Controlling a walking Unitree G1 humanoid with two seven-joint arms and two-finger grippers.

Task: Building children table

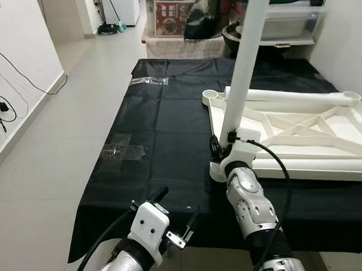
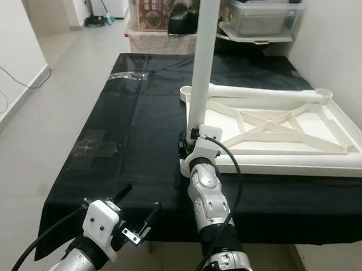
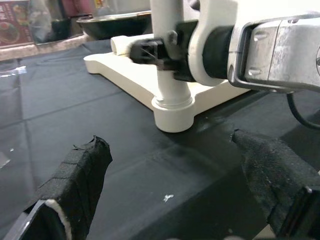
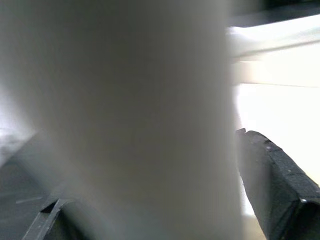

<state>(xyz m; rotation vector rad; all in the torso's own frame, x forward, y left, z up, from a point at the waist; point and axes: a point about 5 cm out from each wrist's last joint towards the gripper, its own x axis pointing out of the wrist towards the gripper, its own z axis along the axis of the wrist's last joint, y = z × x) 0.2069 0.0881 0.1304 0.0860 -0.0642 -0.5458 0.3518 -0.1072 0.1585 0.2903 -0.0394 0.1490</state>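
White plastic tabletop (image 1: 326, 134) upside down on black sheet (image 1: 168, 130), right pincer (image 1: 221, 147) clamping round leg (image 1: 247, 59), left pincer (image 1: 176, 210) open, empty

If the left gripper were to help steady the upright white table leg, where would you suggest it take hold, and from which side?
Grip the white round table leg on its bare shaft just above the right gripper, which is clamped low near the corner socket. Come in from the robot's left, over the black cloth: the white upside-down tabletop blocks the other side. The open left gripper hovers on that side.
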